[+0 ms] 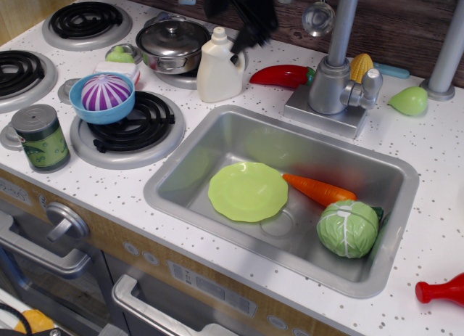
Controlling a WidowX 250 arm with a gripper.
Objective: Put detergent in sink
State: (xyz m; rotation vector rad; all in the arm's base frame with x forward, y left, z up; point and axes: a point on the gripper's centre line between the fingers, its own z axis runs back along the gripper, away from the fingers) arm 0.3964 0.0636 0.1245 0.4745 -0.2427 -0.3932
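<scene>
White speckled tabletop [435, 154], stove at left edge. Cream-white plastic detergent jug [220, 66] stands upright near back edge, long axis vertical, cap up, loop handle toward right, beside stainless-steel sink basin [181, 178]. Black claw [243, 17] blurred just above jug; opening cannot be judged.

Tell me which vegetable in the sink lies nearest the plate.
The carrot: its pointed tip nearly touches the right rim of the green plate, while the cabbage sits farther off, in the right part of the sink.
</scene>
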